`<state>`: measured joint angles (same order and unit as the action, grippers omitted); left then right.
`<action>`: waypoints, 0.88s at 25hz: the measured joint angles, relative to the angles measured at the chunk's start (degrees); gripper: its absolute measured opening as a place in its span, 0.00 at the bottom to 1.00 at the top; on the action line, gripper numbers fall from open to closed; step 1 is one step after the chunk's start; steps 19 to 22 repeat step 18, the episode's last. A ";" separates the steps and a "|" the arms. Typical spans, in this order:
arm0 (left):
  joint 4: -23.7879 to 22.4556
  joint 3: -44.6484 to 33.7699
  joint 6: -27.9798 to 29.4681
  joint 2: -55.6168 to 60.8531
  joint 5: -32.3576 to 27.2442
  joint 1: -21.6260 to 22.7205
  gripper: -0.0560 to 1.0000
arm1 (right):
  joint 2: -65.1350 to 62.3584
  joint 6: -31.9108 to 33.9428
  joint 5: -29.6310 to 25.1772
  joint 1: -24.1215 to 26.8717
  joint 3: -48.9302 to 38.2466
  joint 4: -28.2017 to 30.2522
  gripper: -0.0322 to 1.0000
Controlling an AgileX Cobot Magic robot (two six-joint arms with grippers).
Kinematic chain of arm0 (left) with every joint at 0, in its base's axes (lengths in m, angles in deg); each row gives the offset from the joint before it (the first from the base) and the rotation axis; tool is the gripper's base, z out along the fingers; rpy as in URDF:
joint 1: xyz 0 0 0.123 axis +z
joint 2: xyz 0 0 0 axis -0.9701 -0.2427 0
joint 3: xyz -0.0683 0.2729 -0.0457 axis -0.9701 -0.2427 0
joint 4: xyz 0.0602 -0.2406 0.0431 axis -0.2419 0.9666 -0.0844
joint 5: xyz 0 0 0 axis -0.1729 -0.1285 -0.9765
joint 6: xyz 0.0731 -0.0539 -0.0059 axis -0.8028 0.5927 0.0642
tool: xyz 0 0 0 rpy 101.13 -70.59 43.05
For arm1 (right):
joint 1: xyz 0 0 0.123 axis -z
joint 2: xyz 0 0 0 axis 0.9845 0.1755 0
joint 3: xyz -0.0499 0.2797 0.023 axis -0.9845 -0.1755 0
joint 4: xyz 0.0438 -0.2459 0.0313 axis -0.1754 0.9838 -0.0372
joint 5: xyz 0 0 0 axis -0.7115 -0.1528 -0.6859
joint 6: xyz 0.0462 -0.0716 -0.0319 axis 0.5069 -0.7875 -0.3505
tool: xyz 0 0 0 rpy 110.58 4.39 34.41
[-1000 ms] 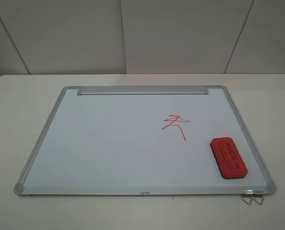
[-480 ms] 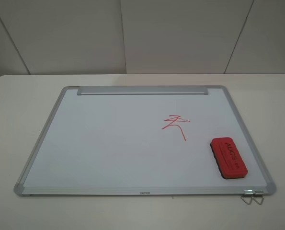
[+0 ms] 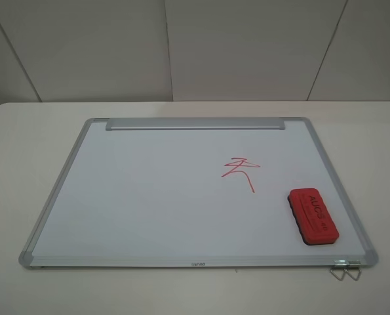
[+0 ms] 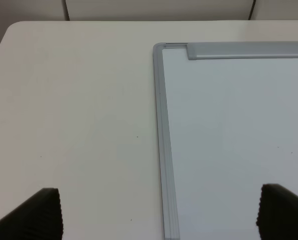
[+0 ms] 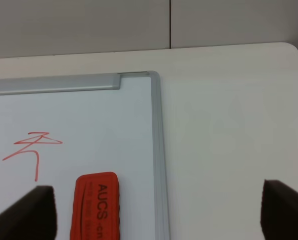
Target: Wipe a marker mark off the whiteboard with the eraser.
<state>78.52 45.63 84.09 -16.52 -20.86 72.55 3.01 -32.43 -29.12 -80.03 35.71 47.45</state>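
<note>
White table (image 3: 24,170), bearing whiteboard (image 3: 149,197). Red marker mark (image 3: 239,172) right of centre; eraser (image 3: 312,215), lettered "AUCS", at its 5 o'clock, near the corner. Left gripper (image 4: 159,212) spread wide over the frame. Right gripper (image 5: 156,212) released, eraser (image 5: 96,205) at its 9 o'clock.

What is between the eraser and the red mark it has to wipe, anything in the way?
Nothing visible. The eraser lies on the whiteboard, and only bare white surface separates it from the marker mark.
</note>
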 joint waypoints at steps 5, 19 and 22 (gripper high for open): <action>0.00 0.00 0.00 0.00 0.00 0.00 0.79 | 0.00 0.00 0.00 0.00 0.00 0.00 0.73; 0.00 0.00 0.00 0.00 0.00 0.00 0.79 | 0.00 0.00 0.00 0.00 0.00 0.00 0.73; 0.00 0.00 0.00 0.00 0.00 0.00 0.79 | 0.00 0.00 0.00 0.00 0.00 0.00 0.73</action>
